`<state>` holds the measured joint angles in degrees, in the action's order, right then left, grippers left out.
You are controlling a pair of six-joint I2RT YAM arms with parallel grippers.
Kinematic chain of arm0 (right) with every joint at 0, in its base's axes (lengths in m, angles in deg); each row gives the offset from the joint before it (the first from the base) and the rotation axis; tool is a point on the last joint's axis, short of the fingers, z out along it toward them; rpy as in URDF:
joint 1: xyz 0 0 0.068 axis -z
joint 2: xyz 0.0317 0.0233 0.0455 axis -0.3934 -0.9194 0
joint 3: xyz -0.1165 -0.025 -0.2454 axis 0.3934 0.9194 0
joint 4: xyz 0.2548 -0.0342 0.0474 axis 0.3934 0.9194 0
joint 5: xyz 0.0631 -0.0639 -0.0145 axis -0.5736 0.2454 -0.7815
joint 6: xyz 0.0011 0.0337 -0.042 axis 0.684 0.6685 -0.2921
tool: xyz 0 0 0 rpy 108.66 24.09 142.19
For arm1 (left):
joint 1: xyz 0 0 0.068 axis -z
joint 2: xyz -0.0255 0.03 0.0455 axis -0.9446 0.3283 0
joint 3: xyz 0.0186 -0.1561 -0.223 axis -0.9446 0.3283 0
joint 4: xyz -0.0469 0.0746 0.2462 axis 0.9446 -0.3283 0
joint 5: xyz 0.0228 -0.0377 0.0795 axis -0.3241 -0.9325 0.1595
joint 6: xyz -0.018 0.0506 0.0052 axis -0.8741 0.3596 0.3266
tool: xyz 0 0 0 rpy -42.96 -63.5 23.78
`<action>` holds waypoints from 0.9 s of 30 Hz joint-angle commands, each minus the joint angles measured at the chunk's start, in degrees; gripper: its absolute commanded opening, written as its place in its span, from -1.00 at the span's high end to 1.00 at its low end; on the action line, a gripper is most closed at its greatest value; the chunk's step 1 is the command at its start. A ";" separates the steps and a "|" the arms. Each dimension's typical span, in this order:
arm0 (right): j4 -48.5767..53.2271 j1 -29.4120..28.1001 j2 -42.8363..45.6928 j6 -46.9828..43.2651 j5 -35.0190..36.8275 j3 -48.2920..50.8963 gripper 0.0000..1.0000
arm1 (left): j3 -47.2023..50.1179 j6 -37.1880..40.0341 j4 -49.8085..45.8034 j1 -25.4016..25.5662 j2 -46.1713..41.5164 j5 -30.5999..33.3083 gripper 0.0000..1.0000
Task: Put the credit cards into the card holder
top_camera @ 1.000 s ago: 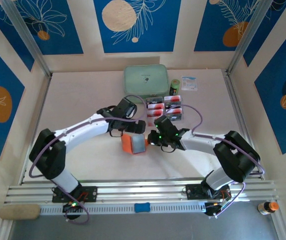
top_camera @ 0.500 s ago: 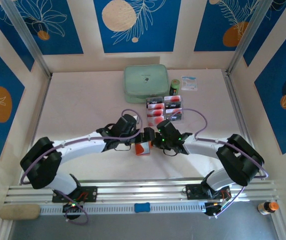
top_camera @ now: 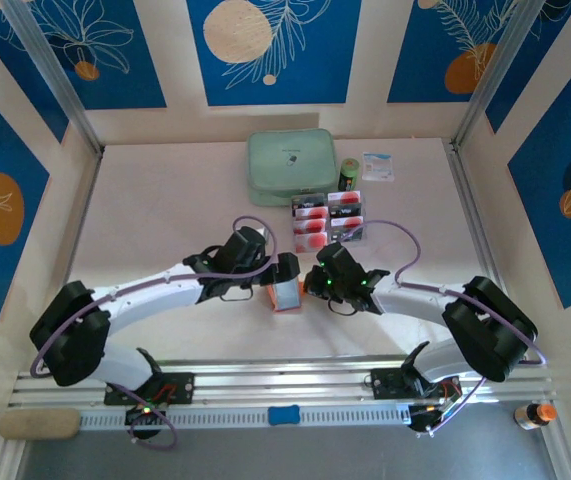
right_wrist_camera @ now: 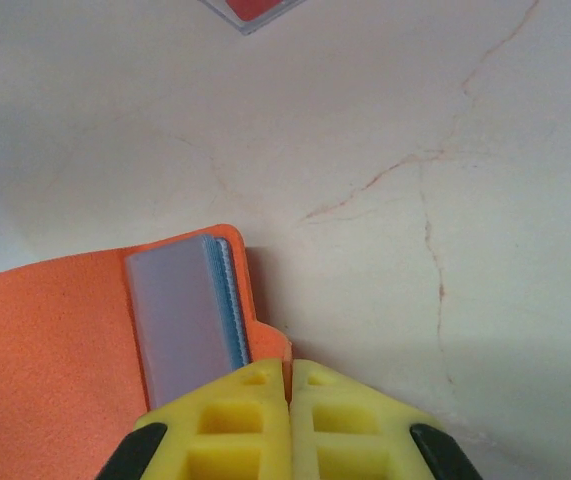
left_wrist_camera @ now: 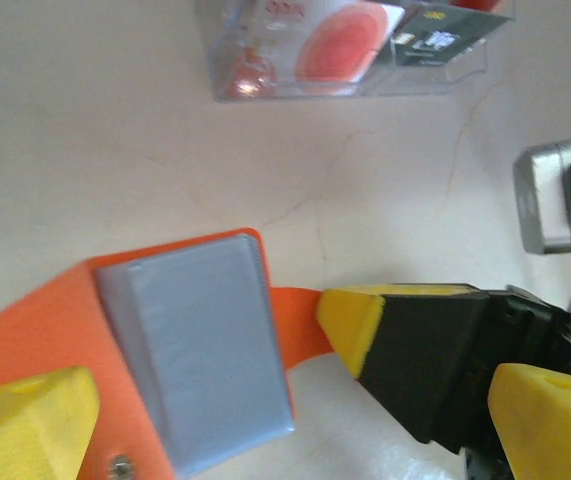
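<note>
Centrally, top view: holder (top_camera: pixel 287 293), orange, lying open, grey sleeves up. Left gripper (left_wrist_camera: pixel 290 425): spread wide, straddling holder. Right gripper (right_wrist_camera: pixel 287 375): pressed together, pinching holder's flap edge. Cards (top_camera: pixel 327 217): in clear tray (left_wrist_camera: pixel 470 70), just above holder in frame.

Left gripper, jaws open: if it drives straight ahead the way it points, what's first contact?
Likely the card holder, lying open between the left gripper jaws. The right gripper, pinching its tab, sits just beside. Depth unclear.
</note>
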<state>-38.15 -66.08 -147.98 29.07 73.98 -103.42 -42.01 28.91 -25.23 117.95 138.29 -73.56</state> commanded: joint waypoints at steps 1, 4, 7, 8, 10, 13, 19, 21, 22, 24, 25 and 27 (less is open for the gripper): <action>-0.75 -0.33 1.26 1.06 0.94 0.57 1.00 | 1.42 3.10 -3.49 -2.04 -1.00 1.49 -1.00; -1.33 -0.32 1.44 1.89 0.52 0.88 1.00 | 2.45 4.38 -3.47 -2.88 0.02 0.78 -1.00; -2.06 -0.41 1.81 2.97 0.41 1.65 1.00 | 2.98 5.74 -3.65 -3.17 1.77 0.71 -1.00; -2.25 -0.41 1.95 3.24 0.37 1.82 1.00 | 3.21 6.08 -3.76 -3.25 2.30 0.84 -1.00; -2.40 -0.41 2.24 3.70 0.41 2.16 1.00 | 3.91 6.74 -3.66 -3.63 3.28 1.20 -1.00; -2.61 -0.50 2.60 4.44 0.40 2.51 1.00 | 4.84 7.79 -3.24 -4.33 4.60 1.76 -1.00; -3.31 -1.03 4.31 6.31 1.86 3.44 1.00 | 3.39 9.11 -4.74 -5.39 3.56 1.12 -1.00; -3.32 -1.33 4.98 6.97 2.93 3.58 1.00 | 1.48 9.40 -6.46 -5.50 1.75 0.96 -1.00; -3.18 -1.46 5.32 7.26 3.43 3.62 1.00 | 0.33 9.40 -7.20 -5.55 0.76 0.66 -1.00; -3.04 -1.81 5.94 7.74 4.50 3.54 1.00 | -2.00 8.92 -8.33 -5.58 -0.92 -0.20 -1.00; -2.97 -1.98 6.28 7.92 5.04 3.46 1.00 | -3.15 8.08 -8.57 -5.57 -1.71 -1.16 -1.00; -2.64 -2.38 6.77 8.18 5.83 3.20 1.00 | -4.78 5.74 -6.94 -5.46 -2.92 -3.82 -1.00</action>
<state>-40.82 -67.79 -142.56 35.69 76.85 -100.38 -43.12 36.19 -32.22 112.94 138.25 -74.06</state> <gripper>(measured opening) 0.043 0.998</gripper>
